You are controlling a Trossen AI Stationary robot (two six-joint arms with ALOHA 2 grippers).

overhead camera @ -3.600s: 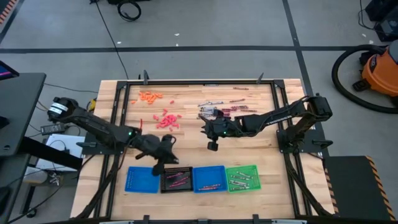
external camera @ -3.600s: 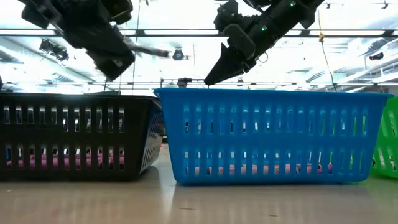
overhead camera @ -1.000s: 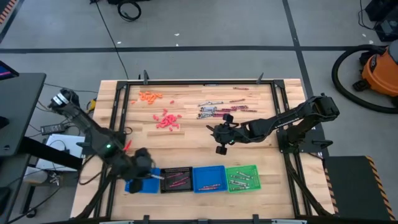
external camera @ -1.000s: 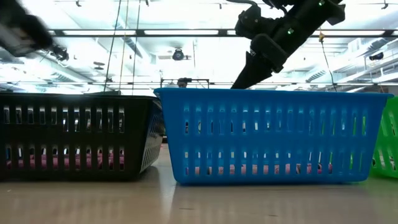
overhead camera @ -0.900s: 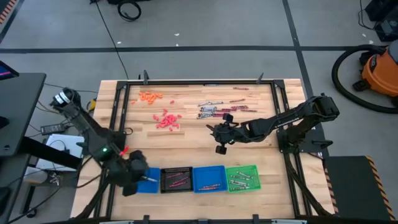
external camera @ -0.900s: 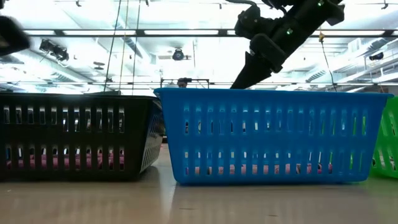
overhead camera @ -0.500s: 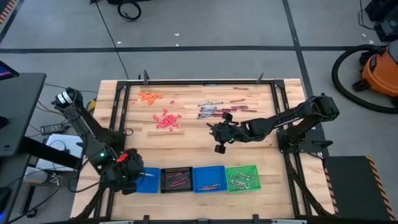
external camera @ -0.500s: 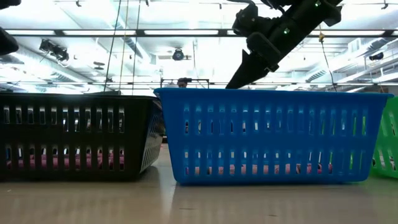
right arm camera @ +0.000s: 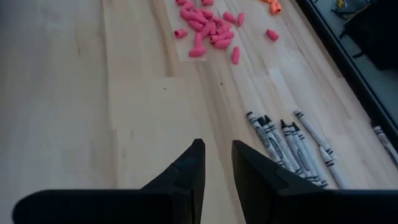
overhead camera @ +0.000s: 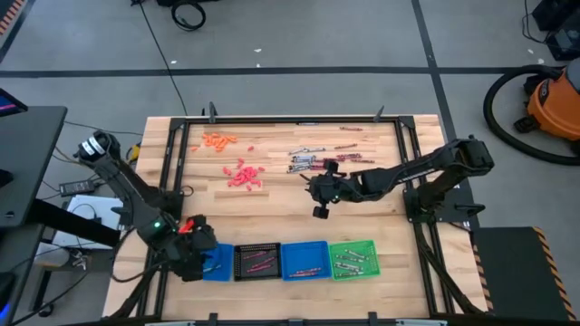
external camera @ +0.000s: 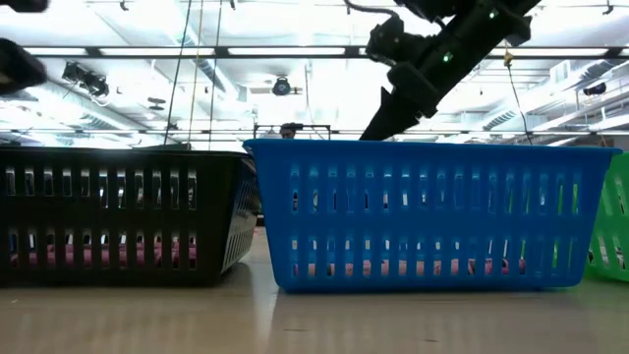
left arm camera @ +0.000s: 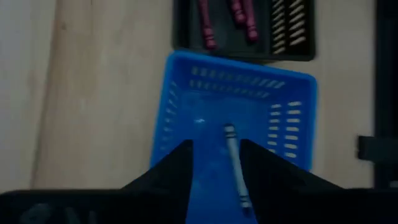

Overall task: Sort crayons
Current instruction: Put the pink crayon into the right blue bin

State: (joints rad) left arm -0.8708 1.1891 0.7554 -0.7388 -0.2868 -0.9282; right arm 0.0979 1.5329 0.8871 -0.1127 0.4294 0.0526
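Four trays stand in a row near the table's front edge: a blue tray, a black tray, a second blue tray and a green tray. My left gripper hovers open over the left blue tray. A grey crayon shows in the gap between its fingers, against the tray's floor. My right gripper hangs open and empty above bare wood mid-table. Grey crayons lie loose on the wood ahead of it.
Pink pencil-cap erasers and orange ones lie at the far left, with grey and maroon crayons at the far middle. Maroon crayons lie in the black tray. A black frame borders the table.
My left gripper has moved a little toward the table's left near corner, from the border between the black tray and the left blue tray to a place over the left blue tray.
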